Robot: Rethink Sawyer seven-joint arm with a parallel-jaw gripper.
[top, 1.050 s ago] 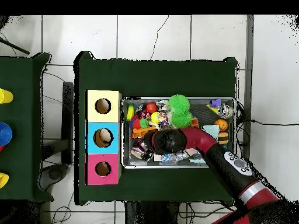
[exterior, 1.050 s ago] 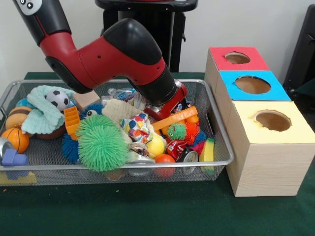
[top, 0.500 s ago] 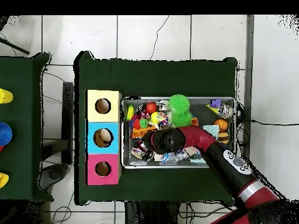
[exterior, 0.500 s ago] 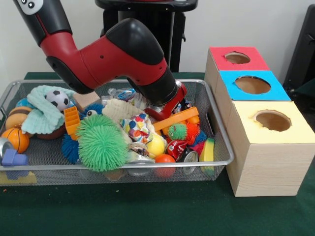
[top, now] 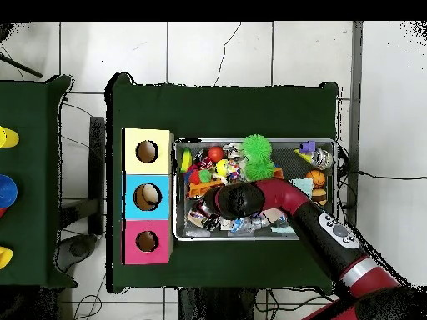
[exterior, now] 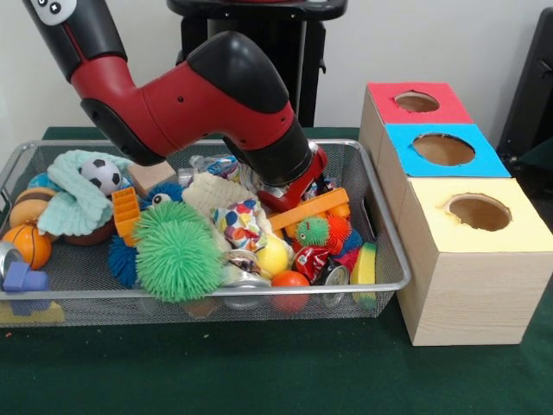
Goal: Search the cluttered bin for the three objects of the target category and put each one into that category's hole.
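Front view. Wire basket [exterior: 393, 259] sits on the table [exterior: 259, 372]; box with three holes [exterior: 458, 251] stands just to its right, touching or nearly so, its holes in a row running front to back. Arm [exterior: 190, 95] comes down into the basket's rear right part. In the basket: spiky ball [exterior: 179, 251] at front centre; small basketball [exterior: 28, 245] at far left, near the front rim; soccer ball [exterior: 102, 175] on a cloth [exterior: 73, 203] at rear left; can [exterior: 333, 275] against the front rim at right; long bar [exterior: 307, 209] just in front of the arm's end.
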